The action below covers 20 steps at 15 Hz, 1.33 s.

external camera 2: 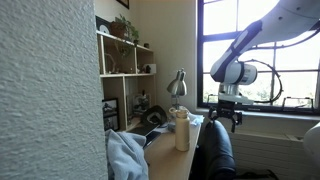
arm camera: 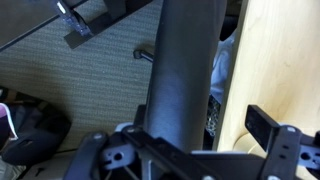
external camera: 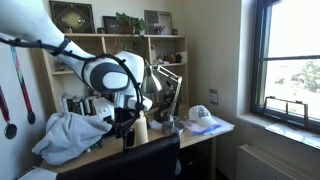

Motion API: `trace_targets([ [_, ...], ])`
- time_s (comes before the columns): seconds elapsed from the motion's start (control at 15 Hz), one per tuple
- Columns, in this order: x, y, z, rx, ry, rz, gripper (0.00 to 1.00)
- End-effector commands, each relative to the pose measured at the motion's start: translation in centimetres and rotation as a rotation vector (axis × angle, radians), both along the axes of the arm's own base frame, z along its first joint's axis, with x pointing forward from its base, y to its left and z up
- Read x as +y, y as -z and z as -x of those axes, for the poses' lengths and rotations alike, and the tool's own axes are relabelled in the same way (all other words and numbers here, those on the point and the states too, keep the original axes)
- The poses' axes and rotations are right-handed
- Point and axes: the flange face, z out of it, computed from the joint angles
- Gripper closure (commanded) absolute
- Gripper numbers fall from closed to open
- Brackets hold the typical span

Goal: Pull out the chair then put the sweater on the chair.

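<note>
The black office chair [external camera: 135,160] stands tucked against the desk, with its padded backrest top showing in both exterior views [external camera 2: 214,152]. My gripper [external camera: 125,128] hangs right over the backrest's top edge [external camera 2: 228,120]. In the wrist view the backrest [arm camera: 185,60] runs between my two fingers, and the gripper [arm camera: 185,140] is open astride it; the right finger stands clear of it over the desk edge. The pale blue-grey sweater [external camera: 70,135] lies bunched on the desk beside the arm [external camera 2: 125,155].
A cream bottle [external camera: 141,128] stands on the wooden desk [external camera: 205,132] close to my gripper [external camera 2: 182,130]. A white cap [external camera: 203,114], a desk lamp [external camera 2: 178,84] and shelves [external camera: 110,50] are behind. A window sill [external camera: 285,125] is at the side. Carpet [arm camera: 70,90] lies below.
</note>
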Motion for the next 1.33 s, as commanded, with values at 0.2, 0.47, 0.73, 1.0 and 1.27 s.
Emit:
trace_targets([
  [0.2,-0.4,3.8,-2.9,0.101,0.003,0.074,0.0],
  [0.47,-0.3,6.8,-3.6,0.15,-0.004,0.071,0.0],
  [0.73,-1.8,9.0,-4.0,0.183,0.018,0.112,0.0],
  [1.0,-5.9,8.2,-4.4,0.174,0.1,0.146,0.0],
  [1.27,-10.4,7.0,-4.3,0.162,0.199,0.17,0.0],
])
